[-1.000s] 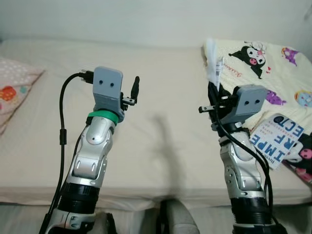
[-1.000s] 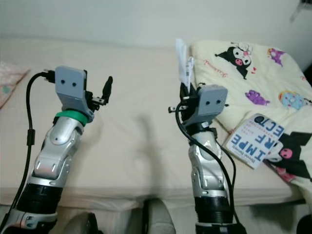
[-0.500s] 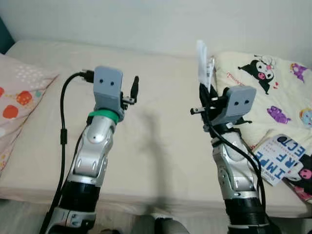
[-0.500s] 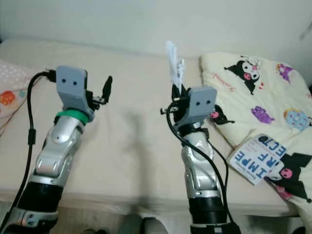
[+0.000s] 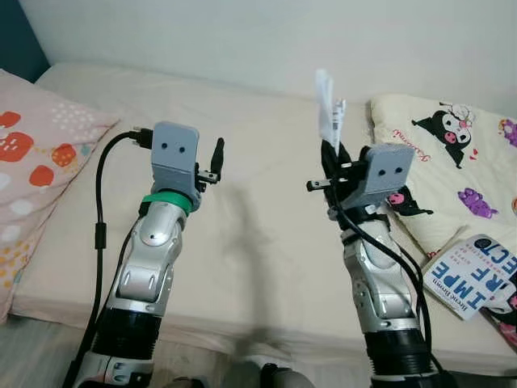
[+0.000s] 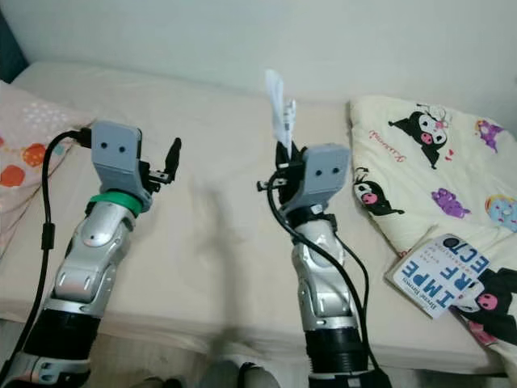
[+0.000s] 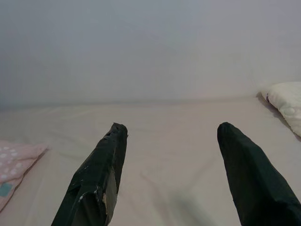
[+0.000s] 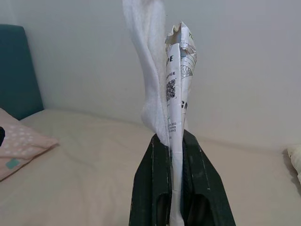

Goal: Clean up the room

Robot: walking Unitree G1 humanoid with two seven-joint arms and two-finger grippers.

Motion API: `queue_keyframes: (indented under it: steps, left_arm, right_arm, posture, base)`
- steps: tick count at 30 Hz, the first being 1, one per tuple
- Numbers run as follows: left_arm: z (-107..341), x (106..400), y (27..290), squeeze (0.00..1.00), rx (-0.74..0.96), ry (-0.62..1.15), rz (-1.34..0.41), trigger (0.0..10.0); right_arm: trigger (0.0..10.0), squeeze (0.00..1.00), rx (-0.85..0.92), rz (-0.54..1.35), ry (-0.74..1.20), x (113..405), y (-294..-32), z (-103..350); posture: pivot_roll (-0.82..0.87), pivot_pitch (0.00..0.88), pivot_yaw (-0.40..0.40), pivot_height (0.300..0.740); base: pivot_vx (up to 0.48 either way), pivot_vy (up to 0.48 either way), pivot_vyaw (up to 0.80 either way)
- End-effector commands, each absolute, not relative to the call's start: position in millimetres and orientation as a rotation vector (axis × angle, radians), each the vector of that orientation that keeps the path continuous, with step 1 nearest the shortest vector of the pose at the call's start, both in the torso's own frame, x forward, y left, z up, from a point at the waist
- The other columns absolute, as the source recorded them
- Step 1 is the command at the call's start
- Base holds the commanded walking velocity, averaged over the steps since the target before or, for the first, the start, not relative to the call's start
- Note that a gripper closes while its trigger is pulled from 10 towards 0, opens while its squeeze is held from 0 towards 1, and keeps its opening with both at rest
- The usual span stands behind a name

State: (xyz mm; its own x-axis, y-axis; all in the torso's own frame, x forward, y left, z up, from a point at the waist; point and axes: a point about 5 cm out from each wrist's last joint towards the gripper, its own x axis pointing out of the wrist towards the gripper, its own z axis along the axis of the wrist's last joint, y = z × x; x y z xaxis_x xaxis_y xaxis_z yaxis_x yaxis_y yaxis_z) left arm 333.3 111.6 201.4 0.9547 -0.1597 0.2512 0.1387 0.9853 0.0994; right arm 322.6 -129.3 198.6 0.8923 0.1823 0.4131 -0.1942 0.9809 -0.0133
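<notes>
My right gripper (image 5: 329,150) is raised over the beige bed (image 5: 258,242) and is shut on a crumpled white paper wrapper (image 5: 328,109) with printed text and a QR code (image 8: 174,80), which sticks up between the two black fingers (image 8: 197,174). My left gripper (image 5: 216,153) is held up over the bed's left half, open, with nothing between its fingers (image 7: 101,179). A book with large blue letters (image 5: 472,275) lies on the bed's right side, beside the cartoon-print blanket (image 5: 452,145).
A pink patterned pillow (image 5: 32,153) lies at the bed's left end. A dark teal headboard (image 5: 18,40) stands behind it. A pale wall (image 5: 266,32) runs along the bed's far side. The bed's near edge (image 5: 242,331) runs just in front of me.
The whole view has swung to the left: the pillow and headboard have come in, the blanket and book have slid right. Both arms keep their pose, the right one still holding the paper.
</notes>
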Motion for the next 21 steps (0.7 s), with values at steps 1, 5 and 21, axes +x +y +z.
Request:
queue_keyframes:
  steps: [1, 5, 21]
  left_arm:
    - [197.1, 331.7, 108.7, 0.00, 0.089, -0.250, -0.166, 10.0]
    - [197.6, 331.5, 108.9, 0.00, 0.092, -0.250, -0.168, 10.0]
    - [198.7, 332.1, 109.5, 0.00, 0.097, -0.251, -0.169, 10.0]
  right_arm:
    - [10.0, 0.00, 0.021, 0.179, -0.395, 322.3, -133.1, 191.0]
    - [10.0, 0.00, 0.020, 0.178, -0.387, 324.2, -132.3, 189.8]
    - [10.0, 0.00, 0.005, 0.168, -0.387, 325.9, -131.0, 190.1]
  posture:
    - [-0.11, 0.061, 0.001, 0.723]
    - [-0.11, 0.061, 0.002, 0.723]
    - [-0.11, 0.060, 0.009, 0.723]
  base:
    - [-0.349, 0.000, 0.00]
    - [-0.371, 0.000, 0.00]
    - [-0.379, 0.000, 0.00]
